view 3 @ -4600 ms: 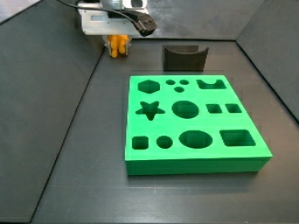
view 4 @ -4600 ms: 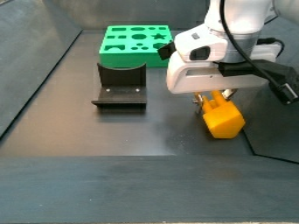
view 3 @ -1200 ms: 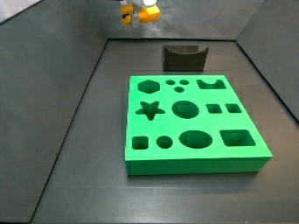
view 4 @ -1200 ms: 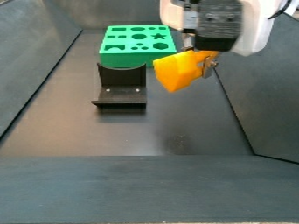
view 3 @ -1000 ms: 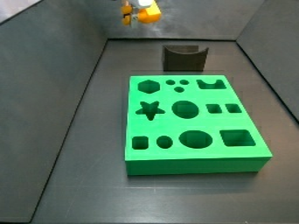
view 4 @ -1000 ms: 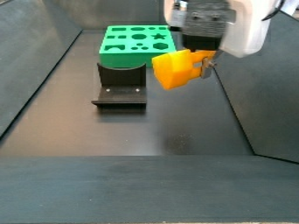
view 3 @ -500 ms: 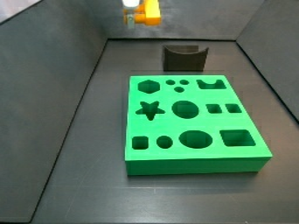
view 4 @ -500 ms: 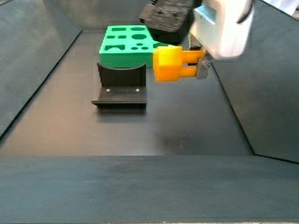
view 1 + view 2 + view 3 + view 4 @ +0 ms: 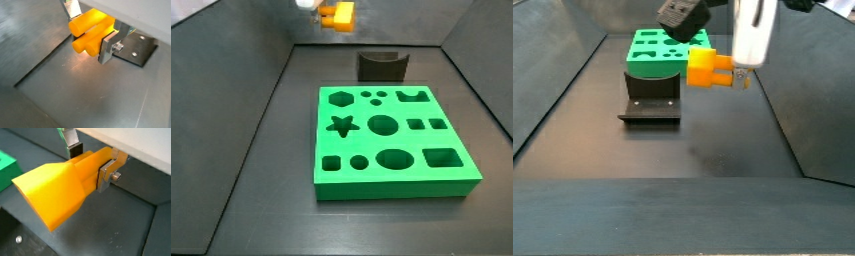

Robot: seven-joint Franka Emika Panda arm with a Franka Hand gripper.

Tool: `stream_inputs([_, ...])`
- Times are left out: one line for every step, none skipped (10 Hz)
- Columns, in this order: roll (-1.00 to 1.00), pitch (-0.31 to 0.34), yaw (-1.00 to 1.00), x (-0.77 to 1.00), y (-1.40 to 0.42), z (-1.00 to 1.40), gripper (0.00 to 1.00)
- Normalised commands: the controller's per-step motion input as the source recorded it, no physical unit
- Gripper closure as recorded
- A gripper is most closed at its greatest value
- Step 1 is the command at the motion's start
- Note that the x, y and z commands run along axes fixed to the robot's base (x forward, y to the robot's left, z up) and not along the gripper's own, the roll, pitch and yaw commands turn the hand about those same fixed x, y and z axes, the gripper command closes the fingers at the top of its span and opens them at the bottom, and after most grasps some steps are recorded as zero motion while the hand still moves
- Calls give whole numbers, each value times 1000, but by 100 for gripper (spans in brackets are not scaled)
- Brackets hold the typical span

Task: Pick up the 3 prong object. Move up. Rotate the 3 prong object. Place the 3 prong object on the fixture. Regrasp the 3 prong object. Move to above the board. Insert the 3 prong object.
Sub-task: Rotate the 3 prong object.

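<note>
High above the dark counter [image 9: 714, 150], the gripper [image 9: 727, 68] holds the 3 prong object [image 9: 710, 67] in the air.
Fingers [image 9: 107, 46] clamped on the orange-yellow 3 prong object [image 9: 90, 31], silver plates on both sides of it in both wrist views; the piece flares wide toward the camera in a wrist view [image 9: 60, 185]. In a side view the piece [image 9: 338, 14] sits at about 12 o'clock, near the top edge, above and behind the fixture [image 9: 381, 66]. The fixture [image 9: 651, 98] stands on the counter just beside the far end of the green board [image 9: 392, 140], nothing on it. Board [image 9: 664, 46] lies flat, cut-outs empty. The piece touches neither fixture nor board. Gripper body mostly cropped in that side view [image 9: 310, 5].
</note>
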Motion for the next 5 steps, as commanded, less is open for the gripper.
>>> stream_inputs([-2, -10, -1000, -6, 14, -10, 100])
stream_inputs([-2, -10, -1000, -6, 14, -11, 100])
stream_inputs([-2, -11, -1000, -6, 14, -11, 100])
stream_inputs([-2, -11, -1000, -6, 14, -11, 100])
stream_inputs([-3, -12, -1000, -6, 14, -11, 100])
